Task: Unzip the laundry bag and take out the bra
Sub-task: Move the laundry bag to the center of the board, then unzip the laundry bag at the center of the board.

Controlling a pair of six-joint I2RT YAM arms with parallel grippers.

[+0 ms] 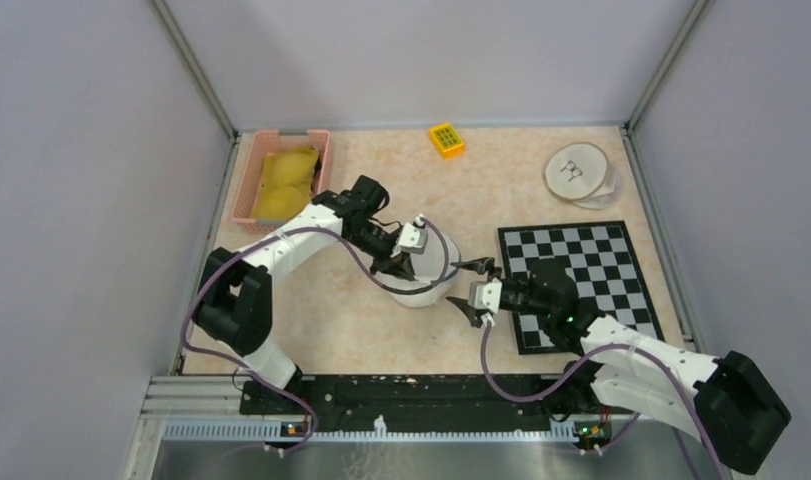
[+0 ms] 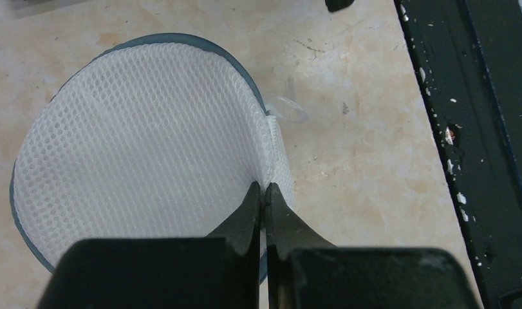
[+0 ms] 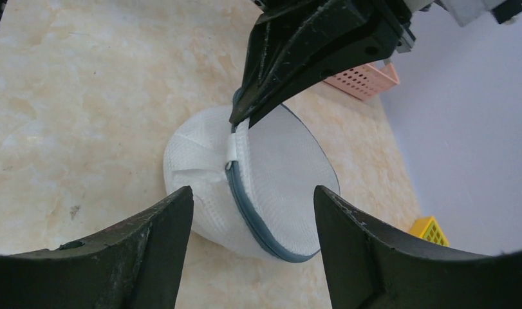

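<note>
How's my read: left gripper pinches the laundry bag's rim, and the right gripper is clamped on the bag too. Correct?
No. The left gripper pinches the rim of the laundry bag, but the right gripper is open, gripping nothing; the bag lies beyond its fingertips. The right wrist view shows it.

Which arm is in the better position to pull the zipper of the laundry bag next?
Right. The left gripper is shut on the edge of the laundry bag, holding it, while the right gripper is open, empty and faces the bag from close by.
</note>
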